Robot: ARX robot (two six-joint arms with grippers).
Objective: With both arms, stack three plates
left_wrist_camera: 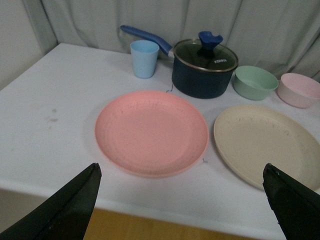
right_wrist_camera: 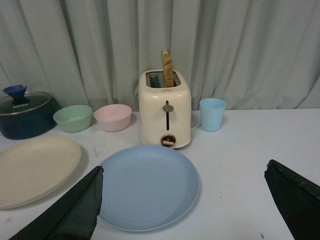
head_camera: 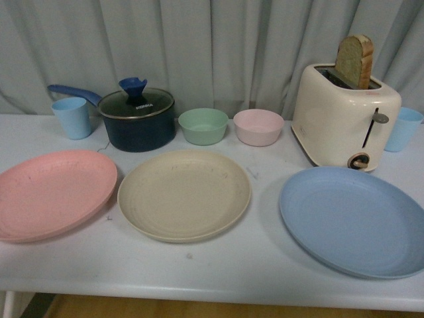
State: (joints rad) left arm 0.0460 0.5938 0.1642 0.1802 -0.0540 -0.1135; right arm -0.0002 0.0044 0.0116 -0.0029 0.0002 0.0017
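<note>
In the front view the three plates lie flat and apart on the white desk (head_camera: 218, 271): the pink plate (head_camera: 53, 193) at lower left, the beige plate (head_camera: 184, 193) in the centre, the blue plate (head_camera: 354, 218) at lower right, just beside the toaster (head_camera: 344, 122). The left jaws are released, spread wide and empty; the right jaws likewise
</note>
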